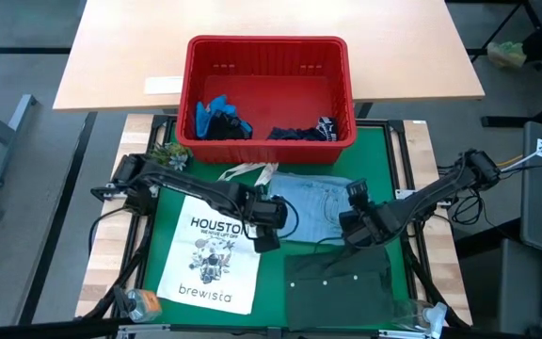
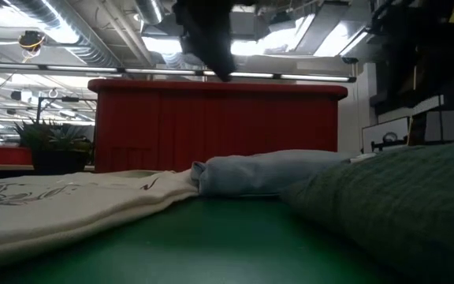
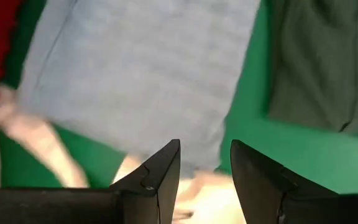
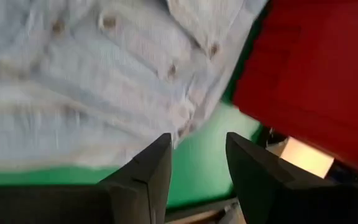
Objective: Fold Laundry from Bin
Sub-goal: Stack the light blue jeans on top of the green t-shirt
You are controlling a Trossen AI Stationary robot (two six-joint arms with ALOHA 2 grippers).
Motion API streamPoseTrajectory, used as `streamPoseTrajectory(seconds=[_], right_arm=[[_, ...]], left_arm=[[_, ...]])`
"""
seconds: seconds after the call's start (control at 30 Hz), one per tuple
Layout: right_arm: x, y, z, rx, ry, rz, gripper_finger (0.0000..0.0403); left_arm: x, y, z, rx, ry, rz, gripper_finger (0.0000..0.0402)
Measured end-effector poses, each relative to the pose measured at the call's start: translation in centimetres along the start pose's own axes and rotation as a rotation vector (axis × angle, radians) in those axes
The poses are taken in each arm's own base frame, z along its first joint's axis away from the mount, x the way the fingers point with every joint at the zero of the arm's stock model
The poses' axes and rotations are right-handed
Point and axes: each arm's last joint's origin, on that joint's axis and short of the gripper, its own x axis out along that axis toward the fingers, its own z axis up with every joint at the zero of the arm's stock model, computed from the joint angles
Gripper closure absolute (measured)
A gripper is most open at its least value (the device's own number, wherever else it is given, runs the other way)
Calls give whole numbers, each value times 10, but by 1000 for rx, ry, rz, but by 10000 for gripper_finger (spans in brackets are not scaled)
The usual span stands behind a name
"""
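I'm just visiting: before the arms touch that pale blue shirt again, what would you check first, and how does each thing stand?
1. Denim shirt lies out on the green mat: ok.
2. Left gripper open and empty: ok.
3. Right gripper open and empty: ok.
4. Dark green garment apart from the shirt: cannot tell.
5. Tote bag off the shirt: not ok, its handles reach the edge.
6. Bin emptied: not ok, bright blue garment inside.
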Motion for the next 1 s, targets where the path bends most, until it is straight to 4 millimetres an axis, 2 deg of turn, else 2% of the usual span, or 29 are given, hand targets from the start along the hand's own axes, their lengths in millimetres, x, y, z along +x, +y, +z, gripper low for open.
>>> streamPoseTrajectory(seconds=[0.1,0.23,0.37,0.47,0.63,0.8,1.0], right_arm=[[-7,-4,-15,-9,16,8,249],[-22,-6,-44,51,-40,4,249],[-31,-1,-77,205,-194,38,249],[-26,6,-96,335,-292,85,249],[-12,17,-117,549,-363,223,249],[2,24,-125,646,-295,304,249],[2,23,-125,698,-304,280,249]], left_arm=[[-19,10,-8,2,56,32,266],[-47,19,-20,-7,59,57,266],[-49,25,-35,-28,27,23,266],[-39,32,-49,-70,1,-43,266],[-3,50,-72,-187,-68,-229,266],[28,66,-80,-319,-159,-328,266],[39,78,-84,-451,-195,-286,266]])
